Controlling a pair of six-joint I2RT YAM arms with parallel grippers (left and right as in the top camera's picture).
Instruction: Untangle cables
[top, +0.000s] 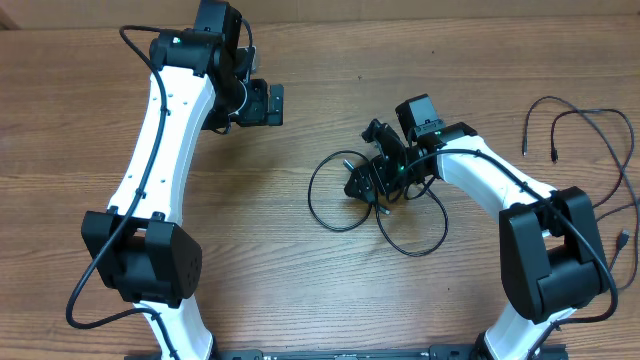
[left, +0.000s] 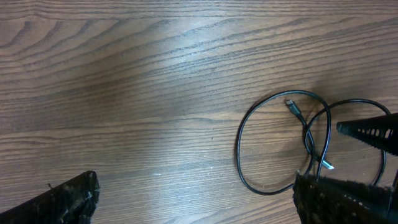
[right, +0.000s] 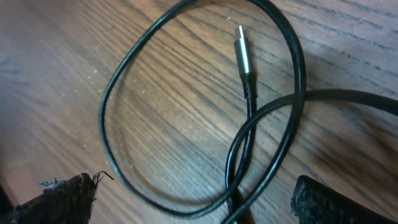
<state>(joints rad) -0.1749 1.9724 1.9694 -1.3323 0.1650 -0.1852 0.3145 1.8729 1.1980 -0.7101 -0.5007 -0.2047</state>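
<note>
A thin black cable (top: 330, 205) lies in overlapping loops at the table's middle. It also shows in the left wrist view (left: 245, 165) and in the right wrist view (right: 124, 74), with a silver plug end (right: 242, 53) inside the loop. My right gripper (top: 368, 170) is open just above the spot where the strands cross, and the strands lie between its fingers (right: 193, 202). A second black cable (top: 585, 120) with several short plug tips lies at the far right. My left gripper (top: 272, 104) is open and empty, left of the loops (left: 199, 202).
The wooden table (top: 260, 230) carries both arms. The right arm's white link (top: 480, 170) reaches over the right side of the loops. The right gripper's finger (left: 373, 129) shows at the right edge of the left wrist view.
</note>
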